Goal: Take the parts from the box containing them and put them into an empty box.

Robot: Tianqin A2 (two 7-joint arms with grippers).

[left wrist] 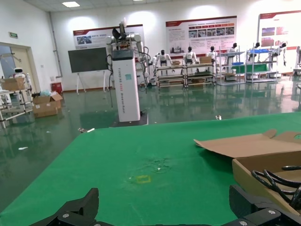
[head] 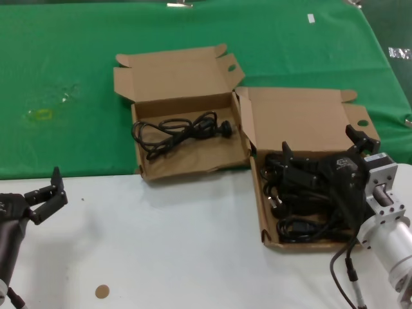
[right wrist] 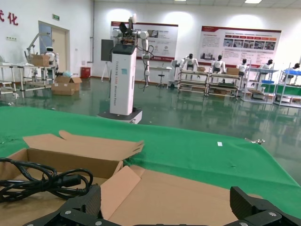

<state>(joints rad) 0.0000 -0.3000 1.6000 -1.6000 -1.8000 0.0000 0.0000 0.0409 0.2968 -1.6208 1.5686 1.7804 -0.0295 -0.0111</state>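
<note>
Right gripper (head: 320, 149) hangs wide open over the cords (head: 302, 199) in the larger box (head: 302, 122), gripping nothing. Left gripper (head: 45, 193), open and empty, waits well left of that box.

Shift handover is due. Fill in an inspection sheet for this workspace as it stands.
Surface: white tabletop in front, green cloth behind.
Job's things: smaller brown cardboard box holds one black looped power cord; larger brown cardboard box holds a pile of black cords. Both lids open.
Clutter: small round brown disc on the white tabletop.
Grippers: right gripper over the larger box, jaws open; left gripper at the table's near left edge, jaws open, empty.
Cables: black cable along the right arm.
Surroundings: hall with shelves, posters and a white robot stand.
</note>
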